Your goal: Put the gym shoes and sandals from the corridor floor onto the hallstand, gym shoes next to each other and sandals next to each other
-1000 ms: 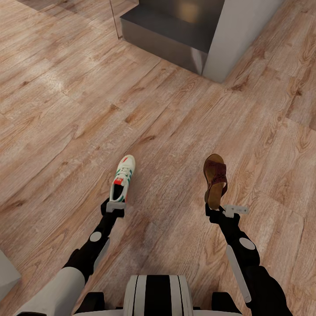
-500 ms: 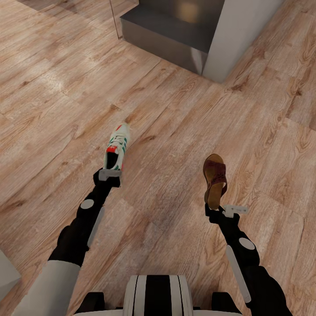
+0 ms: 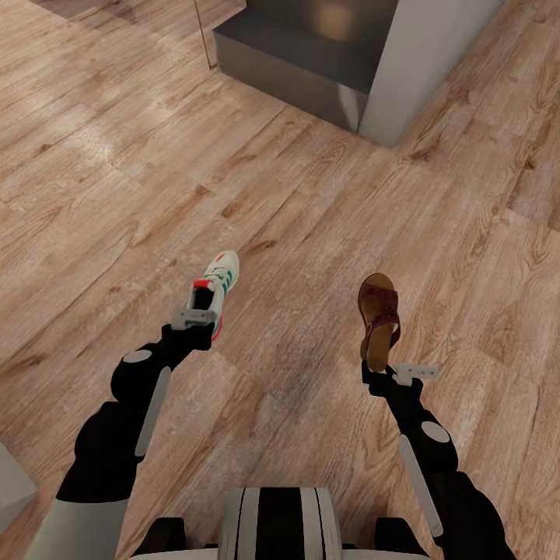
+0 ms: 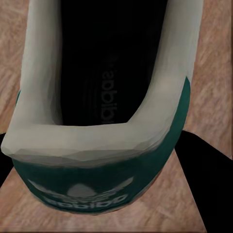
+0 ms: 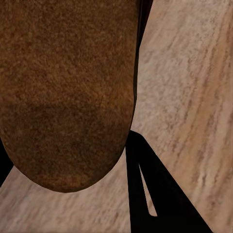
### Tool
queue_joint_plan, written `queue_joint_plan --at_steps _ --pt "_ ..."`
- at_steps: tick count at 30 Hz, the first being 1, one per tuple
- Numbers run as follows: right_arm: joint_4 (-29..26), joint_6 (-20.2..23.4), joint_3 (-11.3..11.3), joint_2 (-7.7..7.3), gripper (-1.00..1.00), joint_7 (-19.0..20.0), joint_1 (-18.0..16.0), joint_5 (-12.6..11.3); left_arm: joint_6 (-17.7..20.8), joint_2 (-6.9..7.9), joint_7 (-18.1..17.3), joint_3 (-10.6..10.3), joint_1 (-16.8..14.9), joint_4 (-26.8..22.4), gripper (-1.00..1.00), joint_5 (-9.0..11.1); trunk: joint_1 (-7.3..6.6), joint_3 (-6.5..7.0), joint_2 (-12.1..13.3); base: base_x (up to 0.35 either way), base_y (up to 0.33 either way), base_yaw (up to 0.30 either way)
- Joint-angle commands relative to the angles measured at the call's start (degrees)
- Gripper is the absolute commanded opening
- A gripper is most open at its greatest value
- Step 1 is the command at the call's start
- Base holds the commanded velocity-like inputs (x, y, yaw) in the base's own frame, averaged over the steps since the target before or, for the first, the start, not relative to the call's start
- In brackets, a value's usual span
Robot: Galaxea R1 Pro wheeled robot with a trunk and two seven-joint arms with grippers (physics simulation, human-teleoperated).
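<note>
Your left claw (image 3: 204,320) is clamped on the heel of a gym shoe (image 3: 215,289), which is held up over the corridor floor (image 3: 311,225) with its toe pointing away from you and slightly toward your right. In the left wrist view the sneaker (image 4: 104,102) sits right up against the camera: you see its pale collar, the dark insole and the green heel tab, with the dark fingers (image 4: 201,165) flanking the heel.

Your right claw (image 3: 379,373) is clamped on the heel end of a sandal (image 3: 378,317). It is held nearly level with the gym shoe, well apart from it, toe pointing away from you, the dark reddish-brown strap across its front. In the right wrist view the brown footbed (image 5: 68,92) is close to the lens, and a dark finger (image 5: 150,194) lies just beside its rounded heel edge.

Ahead of you, beyond both shoes, something low and grey stands on the floor with a dark top surface and a pale grey upright surface on its right side. I cannot tell what it is. A pale grey corner (image 3: 12,482) shows at the lower left edge of the head view.
</note>
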Motion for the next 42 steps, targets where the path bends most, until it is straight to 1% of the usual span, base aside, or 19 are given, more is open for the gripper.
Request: queue_joint_plan --at_steps 1,3,8,24,42 --pt "-0.15 0.27 0.01 0.03 -1.0 -0.44 -0.01 -0.6 0.33 0.0 -0.22 0.09 0.27 0.53 -1.0 0.45 -0.01 -0.01 -0.01 0.0 0.0 -0.063" --pt "-0.18 0.27 0.01 0.02 -1.0 -0.47 -0.03 -0.56 0.3 0.01 -0.22 0.14 0.4 1.87 -1.0 0.66 -0.01 0.06 -0.01 0.0 0.0 -0.155" --pt "-0.2 0.27 0.01 0.05 -1.0 -0.49 -0.02 -0.54 0.05 0.18 -0.22 0.29 0.48 4.59 -1.0 0.41 -0.01 0.25 -0.01 0.0 0.0 -0.243" --pt "-0.23 0.27 -0.42 0.07 -1.0 -0.49 -0.02 -0.54 -0.08 0.2 -0.22 0.23 0.49 5.51 -1.0 0.58 -0.01 0.67 -0.01 0.0 0.0 -0.291" --pt "-0.64 0.27 -0.43 0.06 -1.0 -0.49 -0.03 -0.54 -0.08 0.2 -0.22 0.23 0.49 5.98 -1.0 0.5 -0.47 5.84 0.23 0.0 0.0 -0.24"
